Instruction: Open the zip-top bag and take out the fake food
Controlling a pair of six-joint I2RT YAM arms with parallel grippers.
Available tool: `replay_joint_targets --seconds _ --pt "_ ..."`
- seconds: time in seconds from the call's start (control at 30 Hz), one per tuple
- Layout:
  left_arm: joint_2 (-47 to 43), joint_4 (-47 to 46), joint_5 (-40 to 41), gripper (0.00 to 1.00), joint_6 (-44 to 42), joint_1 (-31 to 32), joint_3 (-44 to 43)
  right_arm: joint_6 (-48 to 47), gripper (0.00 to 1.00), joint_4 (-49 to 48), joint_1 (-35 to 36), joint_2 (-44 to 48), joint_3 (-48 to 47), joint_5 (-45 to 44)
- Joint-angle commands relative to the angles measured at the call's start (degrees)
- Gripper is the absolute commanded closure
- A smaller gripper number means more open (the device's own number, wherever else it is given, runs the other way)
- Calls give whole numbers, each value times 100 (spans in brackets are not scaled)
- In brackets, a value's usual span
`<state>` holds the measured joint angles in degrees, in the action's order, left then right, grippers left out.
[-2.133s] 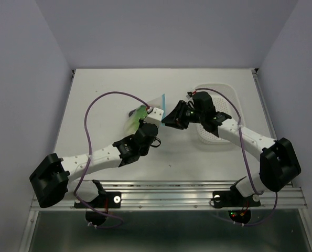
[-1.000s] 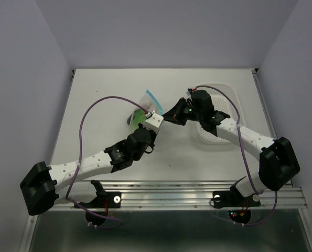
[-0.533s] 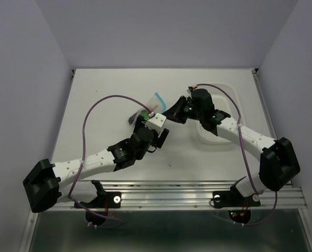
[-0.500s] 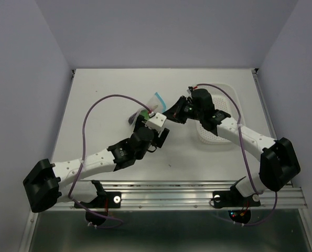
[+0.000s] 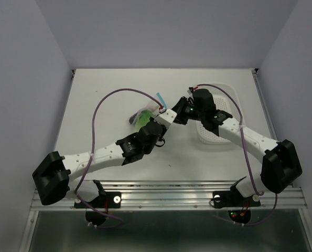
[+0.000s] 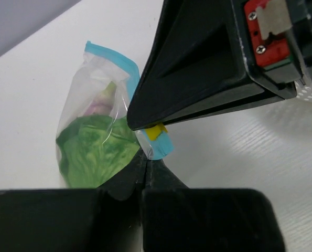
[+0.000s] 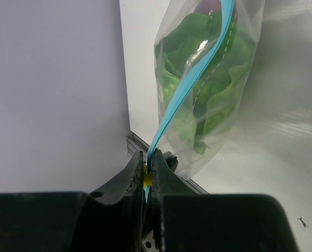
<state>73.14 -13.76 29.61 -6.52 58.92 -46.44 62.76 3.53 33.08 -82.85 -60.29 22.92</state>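
Where the two arms meet over the middle of the bench (image 5: 98, 94), the top view shows the left pincer (image 5: 168, 112) and the right pincer (image 5: 175, 111) tip to tip at one corner of the zip-top bag (image 5: 143, 114). The bag lies left of the white perforated basket (image 5: 230, 93) and apart from it. Its blue zip strip (image 5: 160, 98) points toward the far side, and the fake food (image 5: 141, 121) shows green through the film, with a dark purple piece (image 5: 131, 121) at its left edge. In the left wrist view, the left pincer's black fingers (image 6: 119, 184) are pressed together with no gap between them. Their tips are at the bag's edge, just under the near end of the strip, and appear to nip the film there. The right pincer's dark body fills the upper right, its tip on a small yellow slider (image 6: 157, 131). The green leafy piece (image 6: 95, 152) fills the lower part of the pouch. In the right wrist view, the right pincer's fingers (image 7: 132, 178) are clamped narrow on that slider. The strip rises from them as one band across the bag, with the leafy piece behind it and the purple piece at the top edge.
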Motion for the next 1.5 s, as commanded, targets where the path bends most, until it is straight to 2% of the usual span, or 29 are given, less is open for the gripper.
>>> replay_joint_targets --seconds 0.0,0.53,1.07,1.47 --pt "7 -136 10 100 -148 41 -278 -89 99 -81 32 252 -299 108" --pt "-1144 -505 -429 100 -86 67 504 -291 99 200 32 -196 -799 -789" --pt "-1505 -461 -719 100 160 94 829 -651 99 710 -126 -776 -1714 -1957" --pt "-1883 -382 -913 100 485 111 1092 -967 99 772 -663 -1330 -2197 -2133"
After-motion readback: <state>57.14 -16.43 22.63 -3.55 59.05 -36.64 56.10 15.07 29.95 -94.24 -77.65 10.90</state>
